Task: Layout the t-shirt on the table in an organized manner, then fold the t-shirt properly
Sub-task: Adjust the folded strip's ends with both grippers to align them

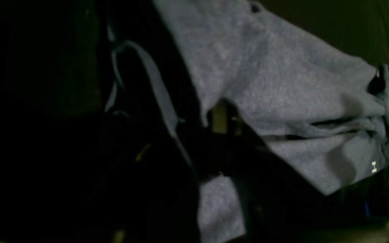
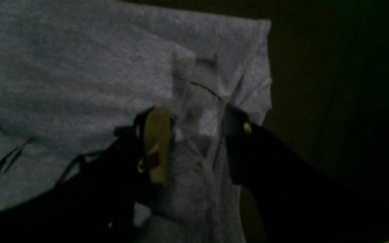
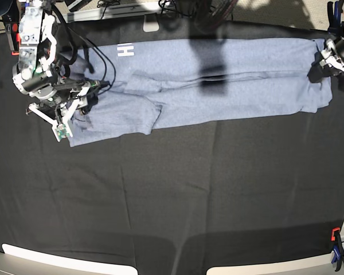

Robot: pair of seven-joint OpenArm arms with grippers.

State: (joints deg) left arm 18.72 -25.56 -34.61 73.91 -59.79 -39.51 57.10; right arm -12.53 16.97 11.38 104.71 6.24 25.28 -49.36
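At the two short ends of the shirt we find both grippers at work. From its wrist camera, the right gripper (image 2: 194,141) straddles a raised pleat of cloth, its tan-padded finger (image 2: 156,145) on one side and its dark finger on the other; the fabric bunches between them, but the jaws are half open, not pinching the t-shirt (image 2: 79,84) near its corner. The left gripper (image 3: 331,57) sits at the opposite end, just beside the table edge. Its wrist view is dark and blurred, and we cannot tell whether its jaws have closed on the cloth, though fabric lies right against them.

Between the grippers, the t-shirt (image 3: 218,86) stretches as a long band across the far part of the table (image 3: 172,195), already doubled lengthwise, with white lettering (image 3: 125,51) showing near the right arm. Holding the left gripper's end, we judge, would help to keep the band taut and straight for the next fold.
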